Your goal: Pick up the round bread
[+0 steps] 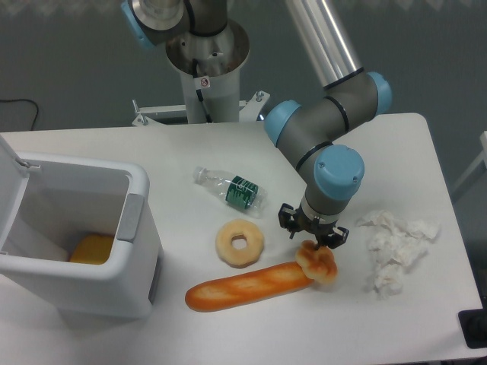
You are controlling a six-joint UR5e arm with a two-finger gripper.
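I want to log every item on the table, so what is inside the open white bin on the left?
Inside the open white bin, a yellow-orange object lies on the floor near the right wall. The front wall hides its lower part and the rest of the floor.

gripper [313, 232] hanging right over the bun [319, 262], fingers spread, tips at its top edge | bun lying against the right end of the baguette [247, 286] | ring bread [240, 242] sitting just above the baguette | bottle [230, 188] lying on its side | crumpled paper [394, 249] lying right | white bin [72, 236] standing left, open
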